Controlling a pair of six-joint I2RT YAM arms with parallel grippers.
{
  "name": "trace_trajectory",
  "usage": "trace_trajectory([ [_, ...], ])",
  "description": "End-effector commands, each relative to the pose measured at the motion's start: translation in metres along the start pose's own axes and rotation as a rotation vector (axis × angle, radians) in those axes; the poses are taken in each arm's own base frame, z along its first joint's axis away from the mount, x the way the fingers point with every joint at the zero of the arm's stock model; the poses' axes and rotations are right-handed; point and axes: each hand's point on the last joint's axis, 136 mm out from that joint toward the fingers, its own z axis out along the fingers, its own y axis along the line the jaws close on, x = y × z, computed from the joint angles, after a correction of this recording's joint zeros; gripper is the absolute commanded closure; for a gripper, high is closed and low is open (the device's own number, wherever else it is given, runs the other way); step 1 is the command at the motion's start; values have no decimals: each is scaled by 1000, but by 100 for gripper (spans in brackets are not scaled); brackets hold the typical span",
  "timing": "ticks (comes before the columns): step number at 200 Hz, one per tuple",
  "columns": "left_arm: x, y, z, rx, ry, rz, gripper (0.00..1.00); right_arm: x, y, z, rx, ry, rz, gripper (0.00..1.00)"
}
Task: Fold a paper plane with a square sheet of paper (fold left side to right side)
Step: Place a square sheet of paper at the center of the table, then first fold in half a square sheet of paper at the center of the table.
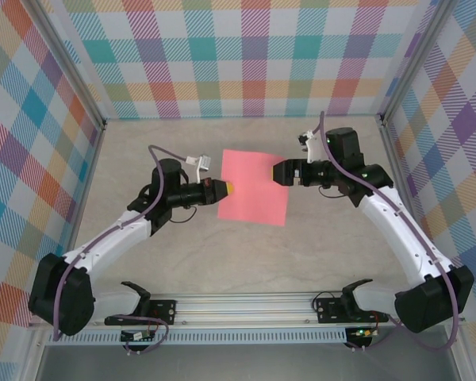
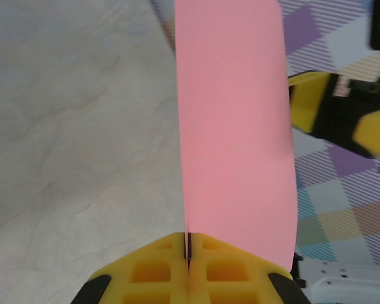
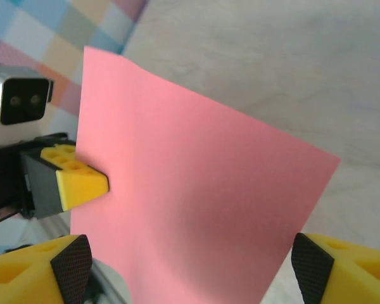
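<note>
The square sheet of paper (image 1: 254,186) is plain salmon-pink and unfolded, held up in the air above the middle of the table. My left gripper (image 1: 226,189) is shut on its left edge. In the left wrist view the yellow fingers (image 2: 164,272) pinch the sheet (image 2: 234,126) edge-on. My right gripper (image 1: 278,171) stands open at the sheet's right edge. In the right wrist view its two fingers (image 3: 342,269) sit wide apart, with the sheet (image 3: 196,202) running between them. The left gripper's yellow tip (image 3: 82,183) shows at the sheet's far edge.
The beige stone-patterned table (image 1: 182,254) is boxed in by plaid walls (image 1: 246,55) at the back and both sides. A metal rail (image 1: 246,305) with the arm bases runs along the near edge.
</note>
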Motion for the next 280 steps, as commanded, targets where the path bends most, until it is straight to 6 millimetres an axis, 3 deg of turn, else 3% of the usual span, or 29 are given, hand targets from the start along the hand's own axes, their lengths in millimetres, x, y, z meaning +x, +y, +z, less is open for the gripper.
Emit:
trace_trajectory([
  [1, 21, 58, 8, -194, 14, -86, 100, 22, -37, 15, 122, 52, 40, 14],
  [19, 39, 95, 15, -288, 44, -147, 100, 32, -32, 39, 7, 62, 130, 20],
  [45, 54, 131, 24, -385, 79, -181, 100, 49, -38, 82, -102, 115, 275, 44],
  [92, 48, 145, 30, -461, 118, -119, 100, 71, -61, 146, -122, 210, 397, 78],
  [122, 46, 148, 31, -480, 136, -102, 100, 90, -72, 175, -88, 287, 426, 83],
  [146, 45, 144, 33, -466, 150, -102, 100, 110, -88, 190, -17, 350, 447, 84],
  [219, 26, 95, 46, -249, 128, -124, 60, 167, -118, 197, 152, 497, 493, 84],
  [244, 19, 79, 54, -171, 111, -138, 50, 177, -123, 196, 180, 517, 491, 84],
  [280, 26, 70, 75, -109, 147, -148, 38, 183, -124, 198, 168, 512, 506, 83],
])
